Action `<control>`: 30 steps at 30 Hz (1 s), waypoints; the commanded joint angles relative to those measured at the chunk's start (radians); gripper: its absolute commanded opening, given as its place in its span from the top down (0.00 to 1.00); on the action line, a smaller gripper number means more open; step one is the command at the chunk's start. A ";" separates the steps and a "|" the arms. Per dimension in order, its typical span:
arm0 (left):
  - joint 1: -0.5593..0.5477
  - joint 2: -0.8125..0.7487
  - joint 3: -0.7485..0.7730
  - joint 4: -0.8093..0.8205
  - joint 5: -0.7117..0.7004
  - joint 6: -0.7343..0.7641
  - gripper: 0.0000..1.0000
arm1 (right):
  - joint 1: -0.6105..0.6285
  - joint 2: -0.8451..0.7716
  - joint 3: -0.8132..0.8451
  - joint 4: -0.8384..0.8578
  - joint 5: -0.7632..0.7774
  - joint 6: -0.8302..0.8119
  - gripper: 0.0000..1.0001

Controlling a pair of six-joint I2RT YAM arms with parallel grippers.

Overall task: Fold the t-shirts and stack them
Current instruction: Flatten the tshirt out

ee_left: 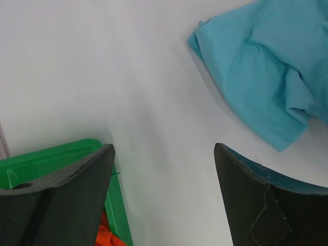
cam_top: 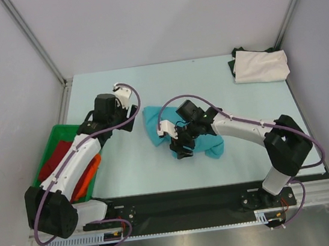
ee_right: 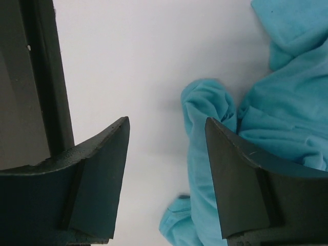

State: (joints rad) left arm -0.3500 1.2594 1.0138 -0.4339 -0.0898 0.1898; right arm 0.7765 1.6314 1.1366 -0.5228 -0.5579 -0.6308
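Turquoise t-shirt [cam_top: 154,124] is crumpled mid-table, not folded, spread from left of centre towards the near right. My right arm lies across its middle in the top view.

Right gripper [cam_top: 180,148] is down at the shirt's near-left edge. In the wrist view it [ee_right: 166,123] is spread wide with nothing clamped. Bare table shows between the fingertips, and bunched turquoise cloth [ee_right: 287,113] sits against and behind the right-hand finger. I can't tell whether that finger touches it.

Left gripper [cam_top: 129,108] is left of the shirt, over bare table [cam_top: 146,77]. In the wrist view it [ee_left: 164,148] is also wide apart and holds nothing. The shirt's corner [ee_left: 261,72] lies well beyond the fingertips, to the right.

Containers: the green bin [cam_top: 59,131] sits at the left edge of the table, under my left arm. Inside it are a dark red shirt [cam_top: 54,159] on the left and an orange shirt [cam_top: 89,175] on the near right, both loose. The left wrist view catches the bin rim [ee_left: 51,159] and a scrap of orange [ee_left: 105,233] beside the left-hand finger.

Cream-white shirt [cam_top: 260,65] is folded in the far-right corner. It rests on a dark cloth [cam_top: 237,53] that peeks out at its far edge.
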 commanded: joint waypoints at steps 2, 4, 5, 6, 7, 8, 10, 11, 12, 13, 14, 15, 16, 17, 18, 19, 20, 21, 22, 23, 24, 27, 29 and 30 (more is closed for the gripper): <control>0.006 -0.052 0.019 0.021 -0.042 -0.042 0.17 | 0.013 0.077 0.057 0.013 -0.008 -0.024 0.35; 0.006 -0.060 0.019 0.018 -0.042 -0.046 0.17 | 0.018 0.119 0.068 0.026 0.012 -0.024 0.36; 0.006 -0.064 0.019 0.020 -0.042 -0.046 0.17 | 0.021 0.130 0.072 0.029 0.018 -0.026 0.36; 0.006 -0.071 0.019 0.018 -0.047 -0.044 0.17 | 0.020 0.142 0.075 0.027 0.026 -0.030 0.37; 0.006 -0.071 0.017 0.020 -0.050 -0.044 0.17 | 0.023 0.162 0.081 0.021 0.042 -0.036 0.38; 0.006 -0.072 0.016 0.021 -0.051 -0.041 0.17 | 0.021 0.168 0.083 0.018 0.052 -0.043 0.38; 0.006 -0.072 0.014 0.026 -0.054 -0.041 0.17 | 0.023 0.180 0.083 0.020 0.078 -0.059 0.41; 0.008 -0.075 0.012 0.027 -0.053 -0.041 0.17 | 0.024 0.188 0.083 0.023 0.085 -0.061 0.41; 0.008 -0.075 0.011 0.030 -0.053 -0.043 0.17 | 0.023 0.191 0.083 0.027 0.096 -0.063 0.43; 0.008 -0.075 0.009 0.034 -0.053 -0.041 0.17 | 0.024 0.194 0.084 0.029 0.099 -0.061 0.43; 0.009 -0.077 0.009 0.035 -0.053 -0.043 0.17 | 0.024 0.202 0.086 0.033 0.107 -0.055 0.44; 0.009 -0.075 0.008 0.035 -0.051 -0.043 0.17 | 0.024 0.208 0.089 0.041 0.116 -0.047 0.46; 0.011 -0.075 0.008 0.034 -0.051 -0.044 0.17 | 0.029 0.214 0.092 0.041 0.131 -0.038 0.48; 0.013 -0.077 0.006 0.038 -0.051 -0.044 0.16 | 0.032 0.217 0.095 0.044 0.139 -0.033 0.51; 0.013 -0.075 0.005 0.038 -0.051 -0.046 0.16 | 0.035 0.225 0.095 0.050 0.153 -0.026 0.55; 0.013 -0.075 0.005 0.040 -0.051 -0.043 0.16 | 0.040 0.226 0.098 0.058 0.179 -0.020 0.69; 0.014 -0.077 0.002 0.041 -0.054 -0.044 0.16 | 0.041 0.229 0.103 0.060 0.187 -0.014 0.77; 0.016 -0.077 0.002 0.047 -0.054 -0.043 0.16 | 0.044 0.225 0.103 0.072 0.200 -0.006 0.95; 0.016 -0.078 0.000 0.049 -0.056 -0.043 0.17 | 0.044 0.217 0.104 0.076 0.235 0.003 1.00; 0.016 -0.077 0.000 0.052 -0.060 -0.043 0.16 | 0.046 0.205 0.104 0.079 0.248 0.000 1.00; 0.017 -0.075 0.002 0.058 -0.064 -0.043 0.16 | 0.044 0.168 0.104 0.079 0.281 -0.003 1.00; 0.025 -0.063 0.009 0.064 -0.061 -0.047 0.16 | 0.033 0.096 0.124 0.040 0.323 -0.027 1.00; 0.039 -0.052 0.019 0.067 -0.053 -0.049 0.16 | 0.021 0.004 0.155 0.014 0.340 -0.044 1.00; 0.045 -0.035 0.032 0.072 -0.044 -0.053 0.16 | 0.014 -0.028 0.167 -0.008 0.354 -0.072 1.00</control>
State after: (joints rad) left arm -0.3294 1.2160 1.0138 -0.4114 -0.1326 0.1623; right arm 0.8097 1.7603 1.2171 -0.5106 -0.2722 -0.6556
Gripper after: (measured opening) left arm 0.834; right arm 0.017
